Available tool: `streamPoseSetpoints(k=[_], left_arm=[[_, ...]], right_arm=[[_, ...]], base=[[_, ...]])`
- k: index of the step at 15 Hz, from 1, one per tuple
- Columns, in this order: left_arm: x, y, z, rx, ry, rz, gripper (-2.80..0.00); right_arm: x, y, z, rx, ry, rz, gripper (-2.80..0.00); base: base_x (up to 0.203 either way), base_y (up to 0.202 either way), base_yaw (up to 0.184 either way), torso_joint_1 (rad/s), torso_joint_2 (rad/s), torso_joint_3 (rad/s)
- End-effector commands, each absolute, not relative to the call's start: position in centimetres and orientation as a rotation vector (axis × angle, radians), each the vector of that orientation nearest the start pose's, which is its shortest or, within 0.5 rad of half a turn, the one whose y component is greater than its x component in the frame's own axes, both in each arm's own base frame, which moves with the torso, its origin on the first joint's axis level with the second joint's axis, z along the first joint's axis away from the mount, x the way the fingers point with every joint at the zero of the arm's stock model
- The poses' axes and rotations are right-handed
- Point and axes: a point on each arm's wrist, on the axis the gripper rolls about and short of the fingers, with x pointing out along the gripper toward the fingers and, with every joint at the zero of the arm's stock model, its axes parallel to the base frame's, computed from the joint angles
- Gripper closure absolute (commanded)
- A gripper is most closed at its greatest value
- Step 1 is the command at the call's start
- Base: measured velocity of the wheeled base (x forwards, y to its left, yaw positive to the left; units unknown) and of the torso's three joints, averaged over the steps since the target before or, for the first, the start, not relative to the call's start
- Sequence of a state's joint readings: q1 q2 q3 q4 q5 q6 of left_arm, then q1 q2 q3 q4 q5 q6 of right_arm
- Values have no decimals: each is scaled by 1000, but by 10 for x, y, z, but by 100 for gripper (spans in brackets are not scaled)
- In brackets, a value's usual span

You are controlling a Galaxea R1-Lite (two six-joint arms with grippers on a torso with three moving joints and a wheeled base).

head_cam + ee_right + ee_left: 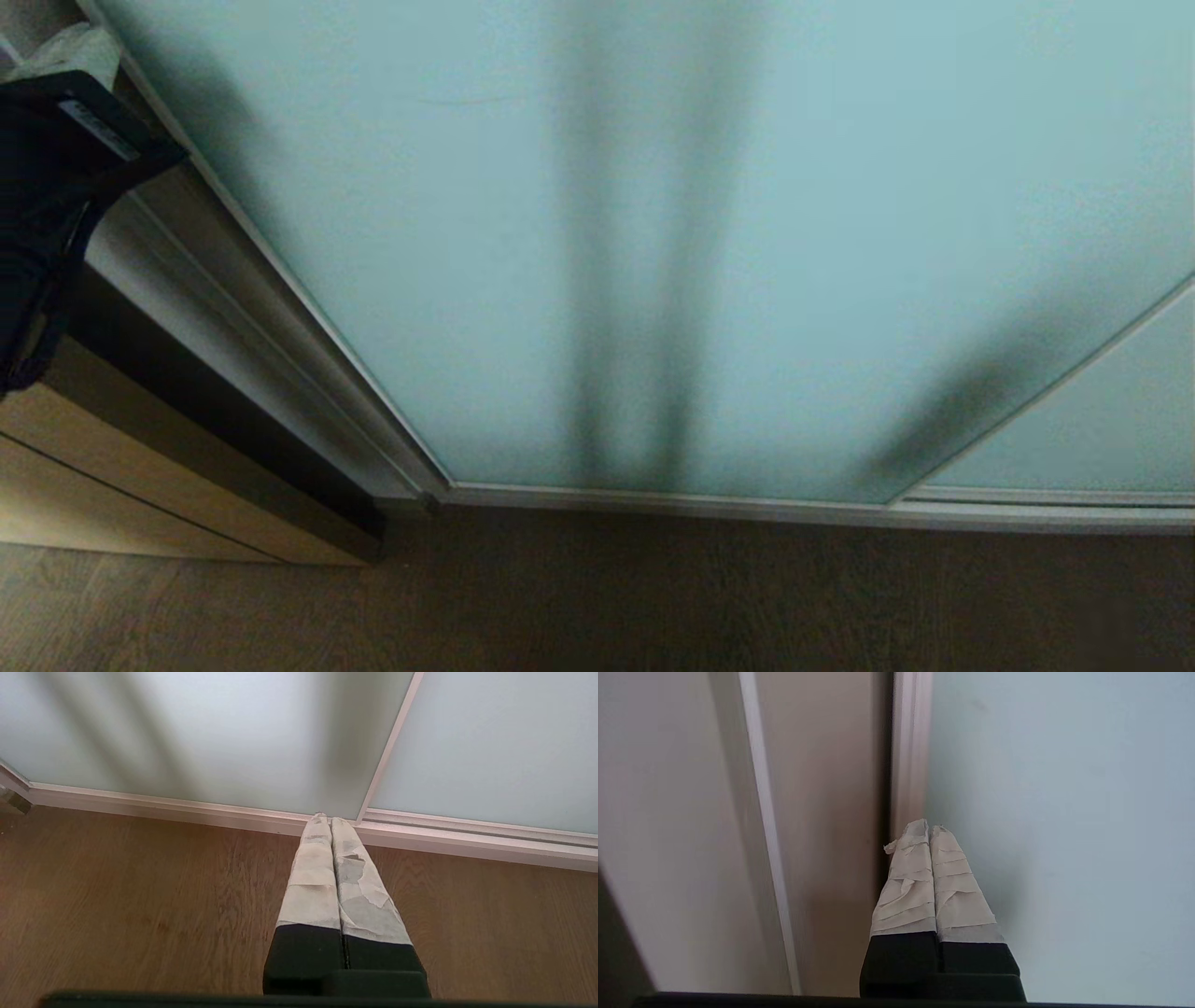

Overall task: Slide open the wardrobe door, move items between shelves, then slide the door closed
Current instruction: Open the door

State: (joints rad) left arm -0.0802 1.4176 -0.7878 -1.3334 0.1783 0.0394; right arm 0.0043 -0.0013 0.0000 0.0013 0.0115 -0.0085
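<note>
Brown wood floor (653, 597) below; frosted pale-teal glass sliding door in thin silver frame (653, 233) fills head view, fully closed. My left gripper (929, 828), taped fingers clenched, empty, tips at door's frame edge, roughly 10 o'clock of me. My right gripper (331, 820) clenched, empty, well above floor. Door not opened yet; shelves, items unseen. Everything left.

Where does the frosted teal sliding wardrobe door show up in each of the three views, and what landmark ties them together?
Head view: the sliding wardrobe door fills most of the picture, above the floor.
Left wrist view: it fills the side beyond the shut left gripper, whose tips sit at its frame.
Right wrist view: it spans the area past the shut right gripper.
Shared landmark: the door's silver metal frame.
</note>
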Motion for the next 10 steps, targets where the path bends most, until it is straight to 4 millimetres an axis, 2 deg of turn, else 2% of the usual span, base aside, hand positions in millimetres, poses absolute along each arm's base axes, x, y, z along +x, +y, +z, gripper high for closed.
streamPoseSetpoints(k=[1,5,10], left_arm=[[226,-14,321,-62,-696,128,0],[222,-12,326,-89,-712,207,0],[239,-13,320,-88,-682,217,0]], right_arm=[[-23,0,75,-9,0,16,0],[-23,0,75,-9,0,17,0],[-23,0,75,-9,0,16,0]], base=[[0,0,0,0,0,0],[0,0,0,0,0,0],[0,0,0,0,0,0]])
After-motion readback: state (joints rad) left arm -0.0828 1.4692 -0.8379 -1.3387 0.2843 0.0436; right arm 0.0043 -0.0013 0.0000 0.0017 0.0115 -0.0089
